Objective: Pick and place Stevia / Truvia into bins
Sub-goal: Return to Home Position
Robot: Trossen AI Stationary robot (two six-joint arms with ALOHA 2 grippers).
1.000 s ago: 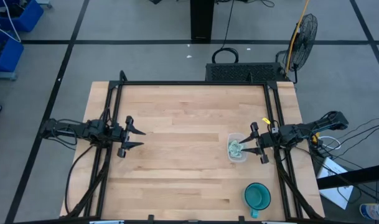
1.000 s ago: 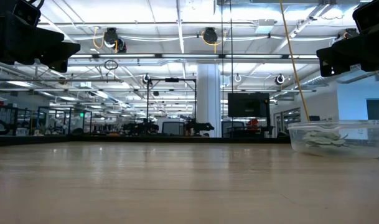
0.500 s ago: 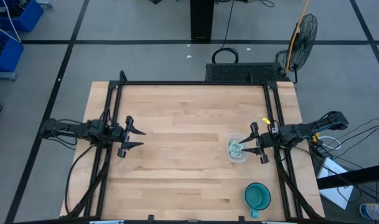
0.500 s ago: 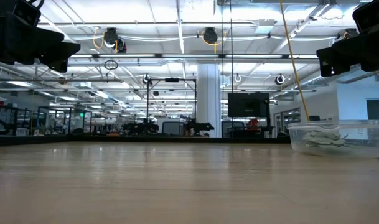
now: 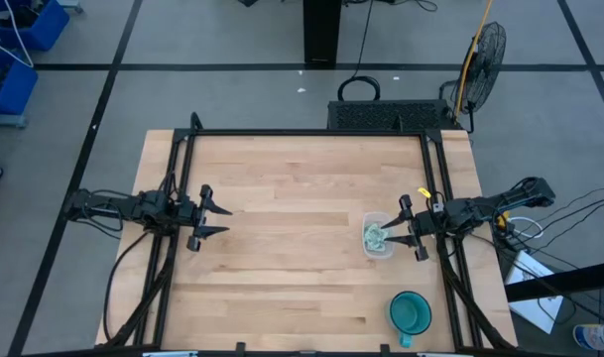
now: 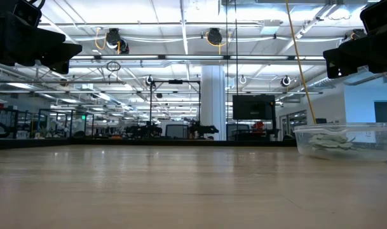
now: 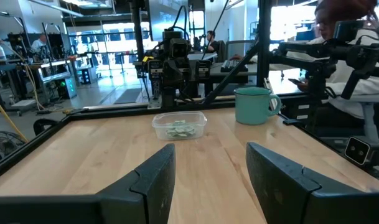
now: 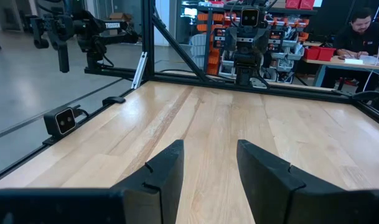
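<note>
The pale green and white sweetener packets (image 5: 375, 236) lie piled inside the small clear tub (image 5: 378, 251), which stands on the table's right half; the packets (image 6: 330, 141) and the tub (image 6: 344, 130) also show in the low view, and the tub (image 7: 179, 127) in the left wrist view. My right gripper (image 5: 408, 228) hovers open just right of the tub, above the table, holding nothing. My left gripper (image 5: 214, 220) hovers open over the table's left side, far from the tub, its fingers (image 7: 155, 180) empty. No packet shows loose on the table.
A round teal cup with a handle (image 5: 411, 313) stands near the table's near right corner, also seen as the cup (image 7: 254, 104) in the left wrist view. A black frame rims the table (image 5: 302, 133). People sit beyond the table's edges.
</note>
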